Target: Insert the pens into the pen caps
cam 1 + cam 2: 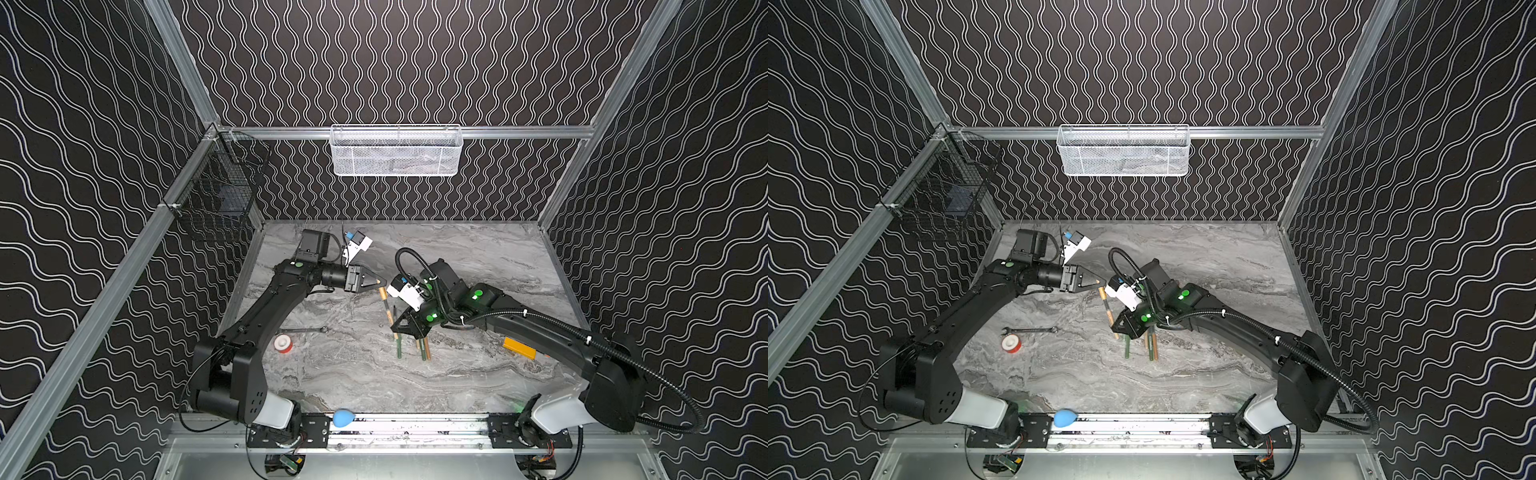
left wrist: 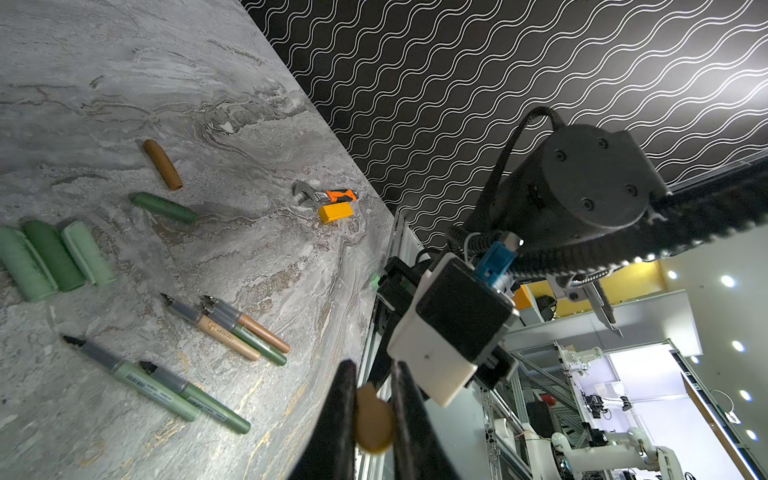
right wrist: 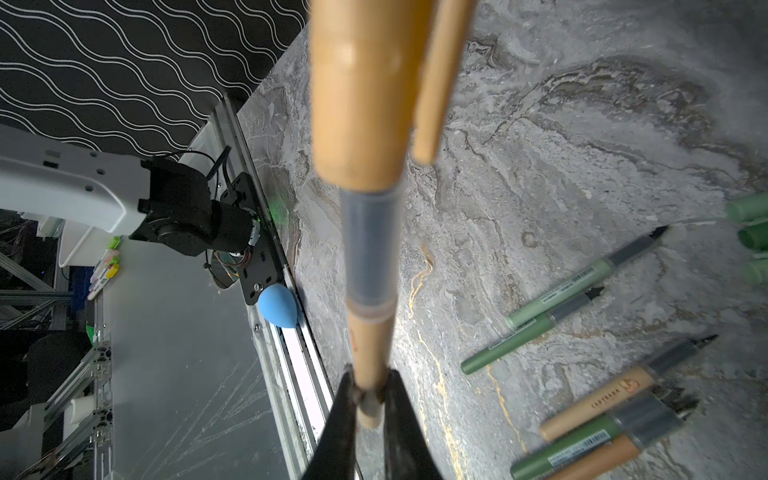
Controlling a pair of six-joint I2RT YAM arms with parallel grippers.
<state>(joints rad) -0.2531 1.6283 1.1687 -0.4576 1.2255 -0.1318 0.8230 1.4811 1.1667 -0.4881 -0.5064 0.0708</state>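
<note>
While your left tool (image 1: 377,284) pinches the tan cap (image 1: 382,294) and your right tool (image 1: 395,329) clamps the tan pen (image 1: 389,312) by its rear above the surface (image 1: 457,374), they share one axis. Its tip sits inside the cap, so push along that line.

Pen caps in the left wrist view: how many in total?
6. Five lie loose on the table: a tan cap, a dark green cap near it, three green caps side by side. The held cap sits in the left end effector. Others may be hidden.
</note>
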